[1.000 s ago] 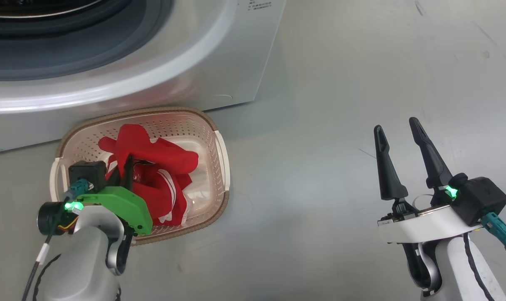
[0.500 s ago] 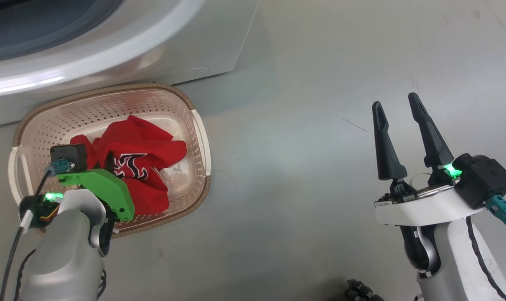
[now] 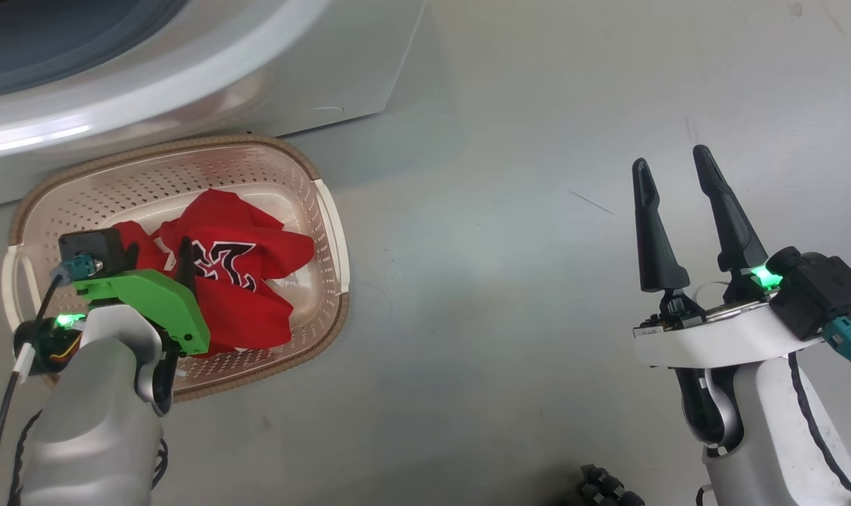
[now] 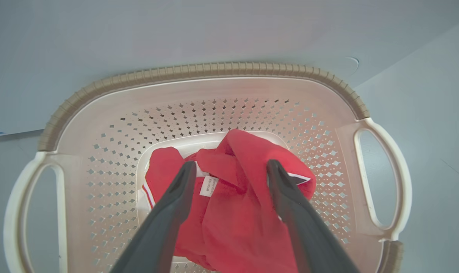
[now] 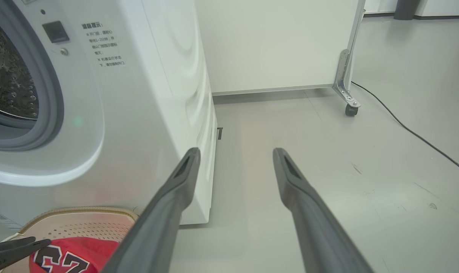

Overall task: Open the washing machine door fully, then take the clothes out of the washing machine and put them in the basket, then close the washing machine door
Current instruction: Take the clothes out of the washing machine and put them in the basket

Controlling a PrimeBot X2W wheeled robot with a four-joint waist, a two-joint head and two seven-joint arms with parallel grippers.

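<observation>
Left gripper (image 4: 231,165) hangs low over the basket (image 4: 199,72), jaws spread, the clothes (image 4: 233,216) lying loose between them — low so nothing spills out, I reckon. My right gripper (image 3: 670,156) hovers over the floor (image 3: 502,281), jaws apart, empty.

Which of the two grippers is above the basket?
The left gripper: its open fingers straddle the red clothes lying in the basket. The right gripper, also open, hangs over the floor, away from it.
</observation>
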